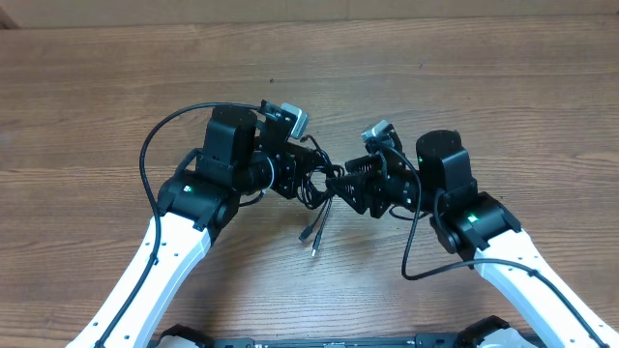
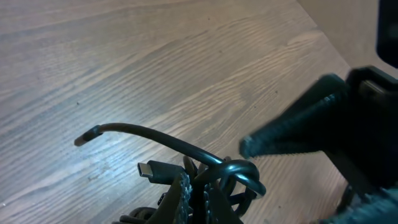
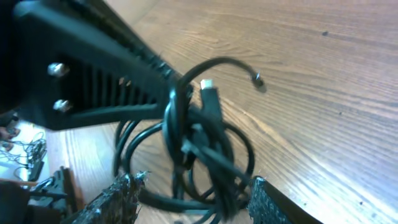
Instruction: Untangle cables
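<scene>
The cables (image 1: 325, 186) are a tangled bundle of thin black cords hanging between the two grippers above the table, with two plug ends (image 1: 311, 237) dangling toward the wood. My left gripper (image 2: 196, 198) is shut on a strand of the bundle; a loop (image 2: 242, 174) and a flat plug (image 2: 149, 169) stick out past its fingertips. My right gripper (image 3: 193, 200) faces it with jaws apart. The cables' loops (image 3: 199, 146) hang loosely between its pads (image 3: 118, 194), and neither pad presses on them. The left gripper's dark finger (image 3: 106, 81) reaches into the right wrist view from the upper left.
The wooden table (image 1: 484, 87) spreads all around. A thicker black arm cable (image 1: 155, 145) arcs beside the left arm and another (image 1: 416, 251) loops by the right arm. The right gripper's body (image 2: 323, 124) fills the right side of the left wrist view.
</scene>
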Controlling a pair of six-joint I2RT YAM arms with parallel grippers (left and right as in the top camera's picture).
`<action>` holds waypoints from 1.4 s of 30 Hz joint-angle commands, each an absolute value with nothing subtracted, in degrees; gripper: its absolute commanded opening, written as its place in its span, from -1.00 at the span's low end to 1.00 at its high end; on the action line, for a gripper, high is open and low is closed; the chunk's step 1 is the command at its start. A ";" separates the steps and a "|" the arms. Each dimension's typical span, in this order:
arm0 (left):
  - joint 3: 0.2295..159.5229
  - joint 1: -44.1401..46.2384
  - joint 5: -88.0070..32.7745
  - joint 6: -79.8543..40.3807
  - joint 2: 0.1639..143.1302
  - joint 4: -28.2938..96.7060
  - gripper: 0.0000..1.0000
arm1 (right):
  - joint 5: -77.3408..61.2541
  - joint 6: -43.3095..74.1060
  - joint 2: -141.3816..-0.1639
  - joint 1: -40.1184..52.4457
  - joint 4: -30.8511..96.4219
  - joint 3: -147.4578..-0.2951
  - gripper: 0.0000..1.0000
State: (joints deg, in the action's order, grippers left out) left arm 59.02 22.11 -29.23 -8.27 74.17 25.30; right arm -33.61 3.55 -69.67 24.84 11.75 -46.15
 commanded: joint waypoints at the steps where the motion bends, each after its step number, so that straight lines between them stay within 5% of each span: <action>1: 59.88 22.15 -31.16 -10.48 74.24 25.08 -0.91 | -32.84 2.50 -70.74 25.02 9.47 -47.31 0.11; 11: 59.88 22.22 -31.66 -11.92 74.24 25.28 -0.92 | -32.82 2.50 -72.10 25.02 5.17 -47.31 -0.12; 14: 59.88 22.22 -32.60 -12.08 74.26 25.45 -0.92 | -32.86 1.98 -72.10 25.02 4.56 -47.31 -0.36; 18: 59.88 22.22 -32.69 -13.39 74.26 25.21 -0.91 | -33.10 1.65 -72.14 25.04 4.62 -47.31 -0.92; 27: 59.88 22.20 -30.30 -14.57 74.26 25.12 -0.92 | -34.61 1.67 -72.14 25.08 5.69 -47.31 -0.92; 33: 59.88 22.11 -17.80 -31.94 74.26 25.19 -0.91 | -40.27 1.67 -72.14 25.08 6.70 -47.31 -0.92; 42: 59.88 22.11 -14.59 -43.75 74.26 25.56 -0.92 | -40.84 1.65 -72.14 25.08 6.55 -47.31 -0.92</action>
State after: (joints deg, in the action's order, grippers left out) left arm 59.02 22.37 -17.43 -37.76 74.17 25.74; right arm -39.24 1.87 -72.01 25.12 6.70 -46.17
